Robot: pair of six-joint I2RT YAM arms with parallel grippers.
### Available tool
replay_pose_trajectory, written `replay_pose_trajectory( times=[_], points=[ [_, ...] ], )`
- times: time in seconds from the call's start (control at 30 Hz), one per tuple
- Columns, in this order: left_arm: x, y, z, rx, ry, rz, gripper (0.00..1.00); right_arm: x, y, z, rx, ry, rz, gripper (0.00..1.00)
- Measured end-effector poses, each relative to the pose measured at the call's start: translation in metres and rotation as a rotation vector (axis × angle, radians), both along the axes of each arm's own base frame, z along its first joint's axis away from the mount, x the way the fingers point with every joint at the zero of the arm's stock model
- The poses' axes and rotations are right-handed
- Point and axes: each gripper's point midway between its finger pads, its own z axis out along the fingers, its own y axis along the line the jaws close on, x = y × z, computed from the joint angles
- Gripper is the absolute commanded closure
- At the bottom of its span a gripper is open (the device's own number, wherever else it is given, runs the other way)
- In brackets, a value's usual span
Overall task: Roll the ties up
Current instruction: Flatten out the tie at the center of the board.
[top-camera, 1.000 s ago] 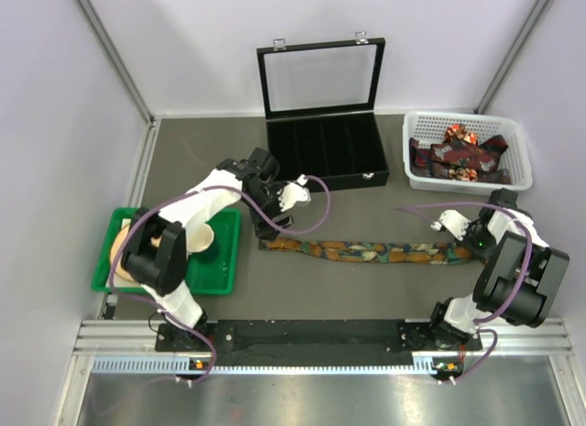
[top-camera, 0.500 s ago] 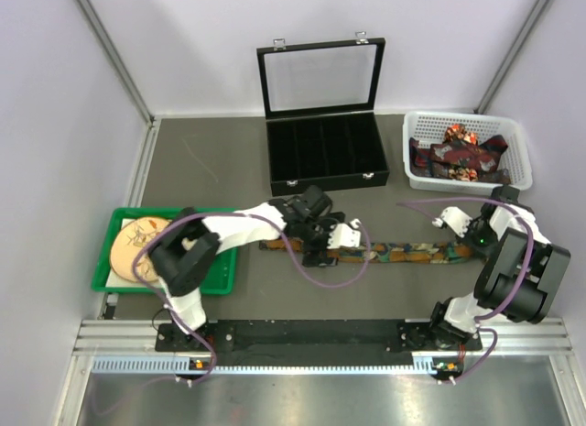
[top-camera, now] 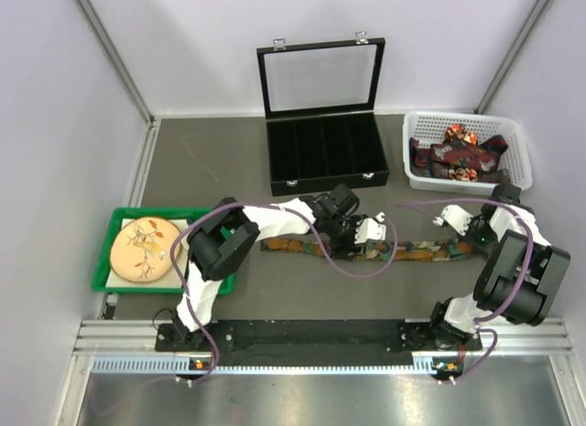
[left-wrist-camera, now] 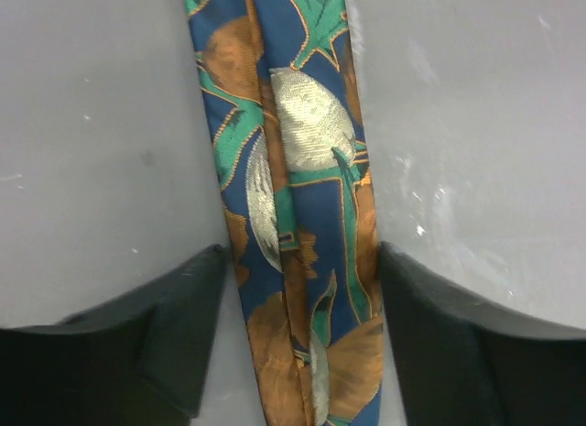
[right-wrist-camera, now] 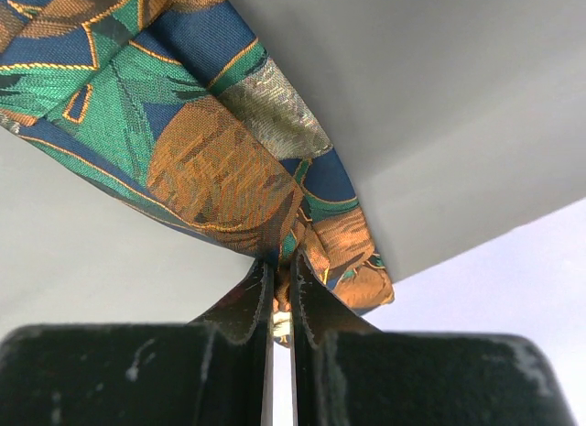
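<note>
The tie lies flat on the table, running 9 to 3 o'clock just below the case. More ties fill the basket at 1 o'clock. The right pincer is clamped on its 3 o'clock end. The left pincer straddles its middle, jaws apart. I'd keep the strip taut and centred between the fingers before closing. A second ago the left pincer was at the 9 o'clock end; it has slid to mid-length.
</note>
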Motion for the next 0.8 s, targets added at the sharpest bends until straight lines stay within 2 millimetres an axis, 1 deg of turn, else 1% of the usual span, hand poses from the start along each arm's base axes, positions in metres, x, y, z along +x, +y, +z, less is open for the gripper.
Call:
replay_pose_trajectory(
  times=[0.1, 0.2, 0.23, 0.27, 0.3, 0.33, 0.4, 0.43, 0.5, 0.53, 0.57, 0.63, 0.7, 0.77, 0.8],
  points=[
    [0.001, -0.001, 0.000, -0.001, 0.008, 0.003, 0.53, 0.007, -0.004, 0.001, -0.018, -0.024, 0.022, 1.00],
    [-0.001, -0.001, 0.000, -0.005, 0.029, 0.008, 0.59, 0.014, -0.008, 0.002, -0.040, -0.049, 0.052, 1.00],
    [-0.002, -0.001, 0.000, -0.007, 0.038, 0.010, 0.59, 0.016, -0.010, 0.001, -0.049, -0.057, 0.065, 1.00],
    [-0.003, -0.001, 0.000, -0.008, 0.047, 0.013, 0.57, 0.018, -0.011, 0.001, -0.056, -0.063, 0.079, 1.00],
    [-0.004, -0.001, 0.000, -0.011, 0.057, 0.016, 0.42, 0.018, -0.012, 0.000, -0.061, -0.064, 0.087, 1.00],
    [-0.006, -0.002, 0.000, -0.015, 0.070, 0.018, 0.35, 0.018, -0.014, -0.001, -0.069, -0.067, 0.097, 1.00],
    [-0.011, -0.003, 0.002, -0.027, 0.099, 0.023, 0.28, 0.018, -0.019, -0.002, -0.088, -0.068, 0.113, 1.00],
    [-0.014, -0.002, 0.002, -0.030, 0.113, 0.028, 0.22, 0.019, -0.022, -0.001, -0.100, -0.072, 0.117, 1.00],
    [-0.018, 0.000, 0.004, -0.034, 0.135, 0.046, 0.17, 0.020, -0.027, 0.001, -0.118, -0.079, 0.123, 1.00],
    [-0.020, 0.003, 0.005, -0.032, 0.141, 0.056, 0.11, 0.021, -0.030, 0.001, -0.128, -0.082, 0.124, 1.00],
    [-0.023, 0.008, 0.005, -0.026, 0.148, 0.069, 0.09, 0.021, -0.032, 0.001, -0.133, -0.082, 0.123, 1.00],
    [-0.027, 0.021, 0.007, -0.009, 0.161, 0.095, 0.03, 0.020, -0.036, -0.001, -0.139, -0.076, 0.121, 1.00],
    [-0.026, 0.044, 0.013, 0.011, 0.176, 0.138, 0.01, 0.019, -0.043, -0.004, -0.144, -0.062, 0.112, 1.00],
    [-0.016, 0.070, 0.026, 0.012, 0.173, 0.200, 0.01, 0.017, -0.052, -0.007, -0.152, -0.049, 0.098, 1.00],
    [-0.008, 0.083, 0.037, -0.001, 0.160, 0.236, 0.01, 0.016, -0.056, -0.009, -0.156, -0.046, 0.090, 1.00]
  ],
)
